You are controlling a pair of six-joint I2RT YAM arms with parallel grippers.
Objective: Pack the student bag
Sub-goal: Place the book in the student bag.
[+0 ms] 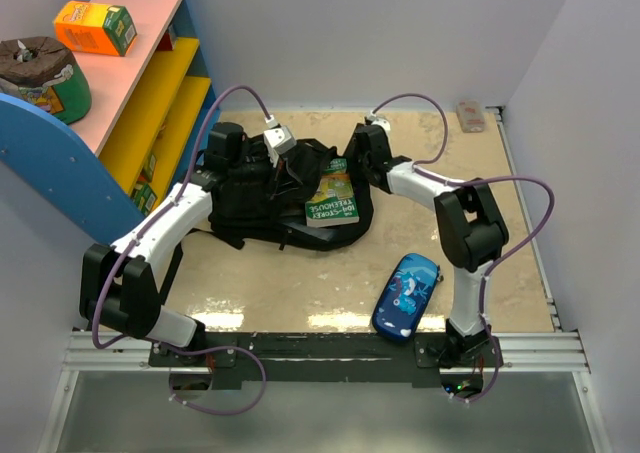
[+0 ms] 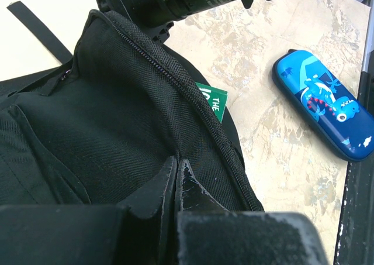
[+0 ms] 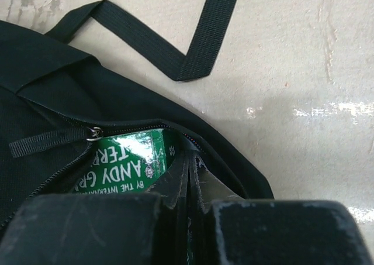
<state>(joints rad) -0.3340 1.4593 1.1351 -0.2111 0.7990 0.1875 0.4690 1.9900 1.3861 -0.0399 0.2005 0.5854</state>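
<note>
Left gripper [image 2: 176, 162] pinches student bag [image 2: 111, 130] — right gripper [image 3: 190, 158] too, seemingly, beside green book [image 3: 125, 159].

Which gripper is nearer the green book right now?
Right. The right gripper pinches the student bag at its rim beside the green book; the left gripper grips fabric farther off.

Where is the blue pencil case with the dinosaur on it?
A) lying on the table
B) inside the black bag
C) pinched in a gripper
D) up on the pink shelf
A: the blue pencil case lies flat on the table, apart from the student bag, where a green book pokes out.
</note>
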